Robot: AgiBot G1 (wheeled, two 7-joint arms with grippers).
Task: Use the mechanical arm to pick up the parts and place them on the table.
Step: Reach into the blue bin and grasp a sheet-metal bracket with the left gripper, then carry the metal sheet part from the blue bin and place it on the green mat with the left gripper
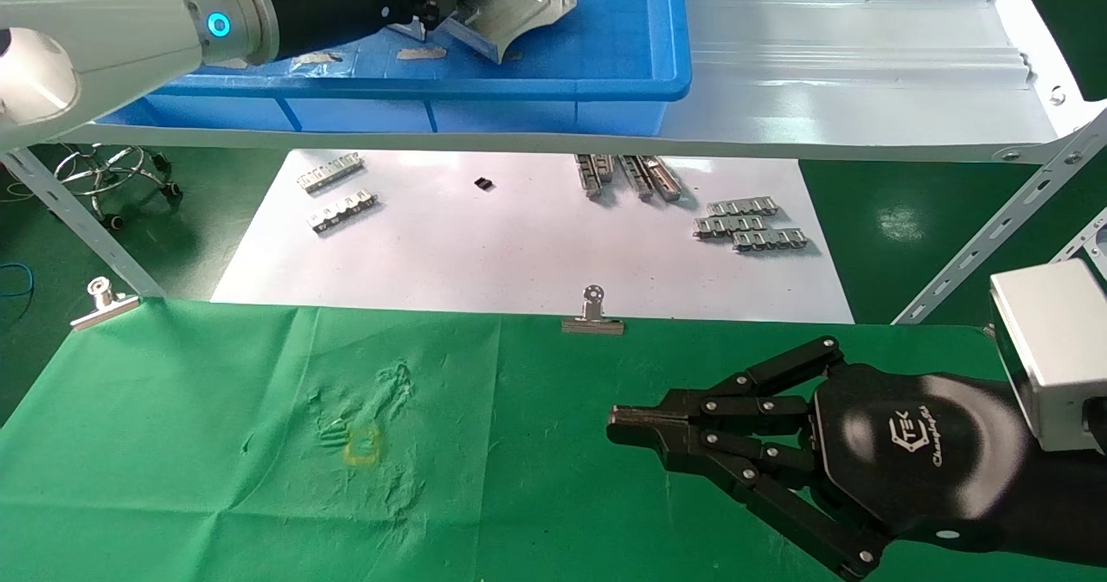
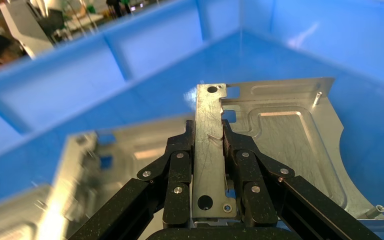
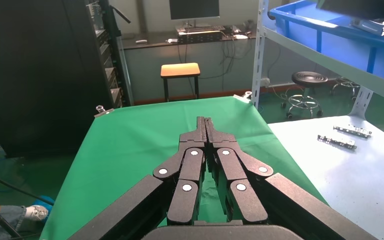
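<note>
A: What is the left arm [image 1: 95,24] like?
B: White forearm, blue ring light at three o'clock.
A: And the right gripper [image 1: 618,422]?
B: Black jointed fingers [image 3: 192,172] with silver screws, white "TEK" logo, silver wrist block [image 1: 1051,353].

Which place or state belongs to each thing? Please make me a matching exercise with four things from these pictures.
Things:
1. left claw
2. right claw
3. toothed metal strips
4. binder clip

Places or states:
A. lying on the white sheet
B. shut, with nothing in it, above the green table
C. fastened on the far edge of the green table
D. shut on a metal part inside the blue tray

Pairs: 1-D, 2-B, 3-A, 4-C
</note>
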